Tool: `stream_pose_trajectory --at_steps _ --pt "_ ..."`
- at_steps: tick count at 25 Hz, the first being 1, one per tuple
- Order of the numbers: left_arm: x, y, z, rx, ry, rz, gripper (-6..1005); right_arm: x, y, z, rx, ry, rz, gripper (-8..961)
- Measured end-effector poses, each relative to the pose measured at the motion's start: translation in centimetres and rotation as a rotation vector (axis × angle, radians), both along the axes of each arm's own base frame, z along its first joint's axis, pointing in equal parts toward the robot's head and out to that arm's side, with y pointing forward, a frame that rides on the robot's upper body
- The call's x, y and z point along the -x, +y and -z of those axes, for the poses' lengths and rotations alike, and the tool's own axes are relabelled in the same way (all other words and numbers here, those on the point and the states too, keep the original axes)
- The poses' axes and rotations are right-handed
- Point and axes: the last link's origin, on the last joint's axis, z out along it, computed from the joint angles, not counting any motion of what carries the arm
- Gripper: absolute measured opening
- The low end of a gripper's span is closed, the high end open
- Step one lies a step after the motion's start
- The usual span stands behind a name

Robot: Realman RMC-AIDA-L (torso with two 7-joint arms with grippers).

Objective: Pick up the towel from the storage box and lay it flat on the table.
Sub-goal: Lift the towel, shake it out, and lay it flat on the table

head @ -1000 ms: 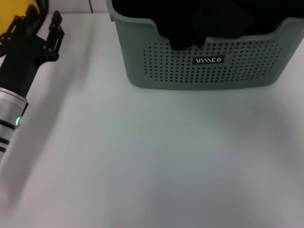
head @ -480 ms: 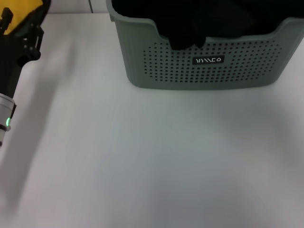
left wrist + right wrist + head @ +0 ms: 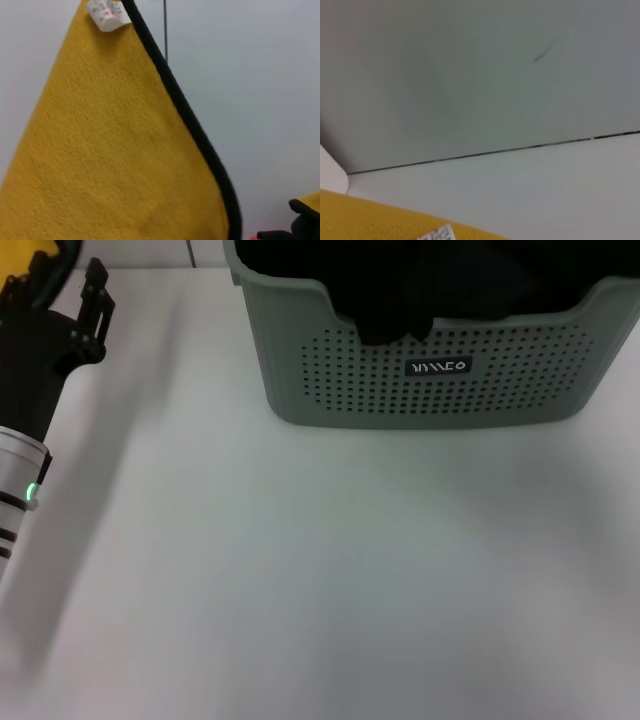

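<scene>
Head view: high, pitched forward and down onto the white counter (image 3: 330,570). Storage box (image 3: 430,370) cut off at 12 to 1 o'clock, left hand (image 3: 70,300) at the frame edge near 10 o'clock. Mid range, broad coverage.

Left wrist view: very close on the yellow towel (image 3: 115,150), fills most of the frame; black edging runs diagonally, white tag (image 3: 107,14) at the frame edge, pale surface behind.

Right wrist view: high, near-level across the counter (image 3: 530,190) toward a grey wall (image 3: 470,75); only a strip of towel (image 3: 380,222) and the tag (image 3: 437,234) at the frame edge.

Shared: towel and tag in both wrist views; counter in head and right wrist.
</scene>
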Motion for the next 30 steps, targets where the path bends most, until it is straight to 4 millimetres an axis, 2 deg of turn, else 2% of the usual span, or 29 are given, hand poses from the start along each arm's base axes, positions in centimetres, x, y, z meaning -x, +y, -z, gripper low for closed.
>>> stream_pose_trajectory --at_steps 11,23,30 --pt "-0.3 0.3 0.1 -0.036 -0.055 -0.035 547 -0.4 0.1 0.5 -0.012 0.002 0.003 11" --pt "-1.3 0.0 0.1 -0.05 -0.052 0.027 547 0.2 -0.2 0.4 -0.011 0.031 -0.007 11" --pt "-1.5 0.3 -0.1 -0.071 -0.073 0.017 547 -0.3 -0.1 0.7 -0.012 0.019 -0.003 11"
